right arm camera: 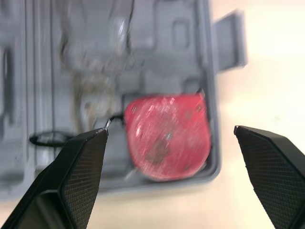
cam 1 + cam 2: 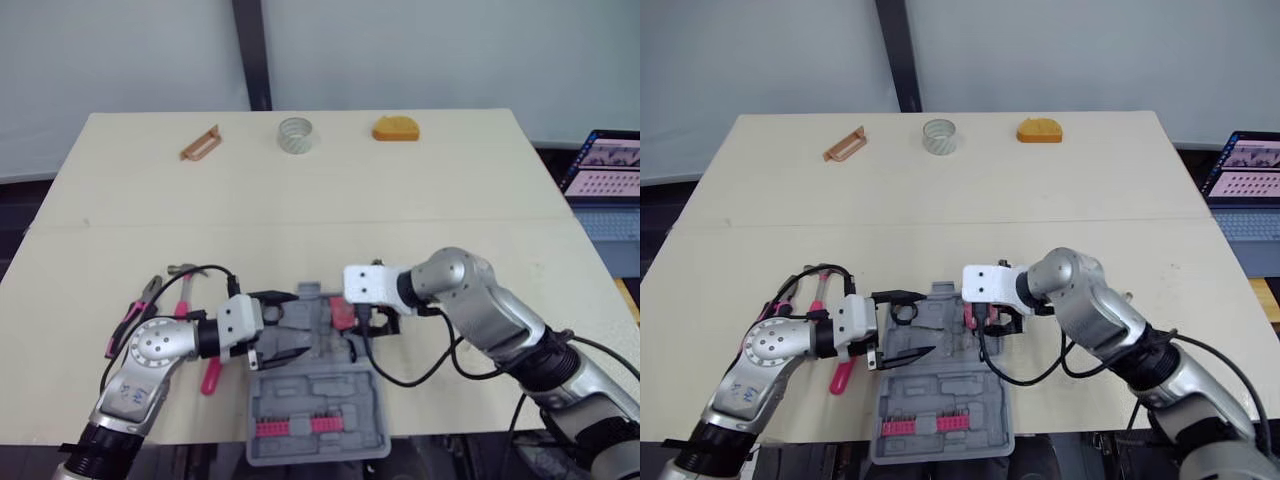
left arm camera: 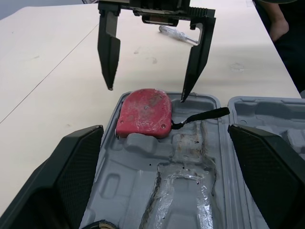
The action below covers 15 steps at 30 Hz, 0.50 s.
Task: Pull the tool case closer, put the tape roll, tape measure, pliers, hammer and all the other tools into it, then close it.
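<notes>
Tool case (image 2: 330, 395): open on tabletop (image 2: 300, 200), tape measure (image 3: 144, 113) lying in its far right pocket. Right claw (image 3: 147, 93): fingers apart, empty, just above tape measure. Left claw (image 2: 302, 323): fingers apart, empty, over case's left half. Pliers (image 2: 135, 310) and hammer (image 2: 210, 376): left of case, long axes roughly parallel to its left side, hammer head at far end; left arm nearer. Tape roll (image 2: 296, 135): in case's far left pocket. Screwdriver (image 3: 178, 34): on tabletop beyond case's right side.
</notes>
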Motion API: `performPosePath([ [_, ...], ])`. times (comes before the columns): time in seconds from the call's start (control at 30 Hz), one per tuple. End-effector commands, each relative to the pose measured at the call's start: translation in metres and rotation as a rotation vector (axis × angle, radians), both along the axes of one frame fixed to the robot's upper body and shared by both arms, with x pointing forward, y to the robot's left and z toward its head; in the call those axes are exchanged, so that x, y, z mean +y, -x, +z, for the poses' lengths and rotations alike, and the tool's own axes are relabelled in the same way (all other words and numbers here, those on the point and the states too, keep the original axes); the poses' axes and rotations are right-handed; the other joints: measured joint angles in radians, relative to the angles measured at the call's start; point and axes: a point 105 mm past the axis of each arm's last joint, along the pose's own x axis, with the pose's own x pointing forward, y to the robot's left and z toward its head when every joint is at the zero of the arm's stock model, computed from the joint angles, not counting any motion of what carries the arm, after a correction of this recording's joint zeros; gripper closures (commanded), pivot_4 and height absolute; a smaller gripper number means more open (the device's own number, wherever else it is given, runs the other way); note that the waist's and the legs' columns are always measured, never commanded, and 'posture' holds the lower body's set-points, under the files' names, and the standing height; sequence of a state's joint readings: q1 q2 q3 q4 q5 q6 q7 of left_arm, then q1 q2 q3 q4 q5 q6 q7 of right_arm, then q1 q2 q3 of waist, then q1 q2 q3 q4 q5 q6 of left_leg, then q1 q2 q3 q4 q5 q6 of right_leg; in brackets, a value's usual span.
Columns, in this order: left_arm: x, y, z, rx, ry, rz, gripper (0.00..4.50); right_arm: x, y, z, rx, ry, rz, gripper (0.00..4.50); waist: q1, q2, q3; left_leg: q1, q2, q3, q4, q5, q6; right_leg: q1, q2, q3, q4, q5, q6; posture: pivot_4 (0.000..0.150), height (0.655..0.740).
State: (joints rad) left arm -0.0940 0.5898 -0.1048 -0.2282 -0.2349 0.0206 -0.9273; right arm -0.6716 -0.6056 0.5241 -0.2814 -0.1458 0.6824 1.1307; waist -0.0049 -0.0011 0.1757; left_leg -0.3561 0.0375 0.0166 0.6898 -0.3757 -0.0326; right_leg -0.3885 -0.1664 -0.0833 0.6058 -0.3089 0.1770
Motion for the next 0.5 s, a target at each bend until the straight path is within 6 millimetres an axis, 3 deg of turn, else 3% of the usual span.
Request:
performPosePath([
  [0.03,-0.004,0.002,0.010,-0.034,0.023,-0.021,0.00,0.006,-0.009,0.015,-0.036,-0.202,-0.024,0.54,0.000,0.000,0.000,0.000,0.000,0.000,0.000,0.000,0.000,0.000,0.000,0.000,0.000,0.000,0.000,0.150,0.7400],
  [0.17,-0.005,0.001,0.010,-0.037,0.021,-0.023,0.00,0.004,-0.008,0.009,-0.001,-0.265,-0.011,2.35,0.002,0.000,0.000,0.000,0.000,0.000,0.000,0.000,0.000,0.000,0.000,0.000,0.000,0.000,0.000,0.150,0.7400],
  [0.5,-0.004,0.001,0.010,-0.037,0.019,-0.019,0.00,-0.007,-0.008,-0.016,0.064,-0.331,-0.032,2.35,-0.001,0.000,0.000,0.000,0.000,0.001,0.000,0.000,0.000,0.000,0.000,0.000,0.000,0.000,0.000,0.150,0.7400],
])
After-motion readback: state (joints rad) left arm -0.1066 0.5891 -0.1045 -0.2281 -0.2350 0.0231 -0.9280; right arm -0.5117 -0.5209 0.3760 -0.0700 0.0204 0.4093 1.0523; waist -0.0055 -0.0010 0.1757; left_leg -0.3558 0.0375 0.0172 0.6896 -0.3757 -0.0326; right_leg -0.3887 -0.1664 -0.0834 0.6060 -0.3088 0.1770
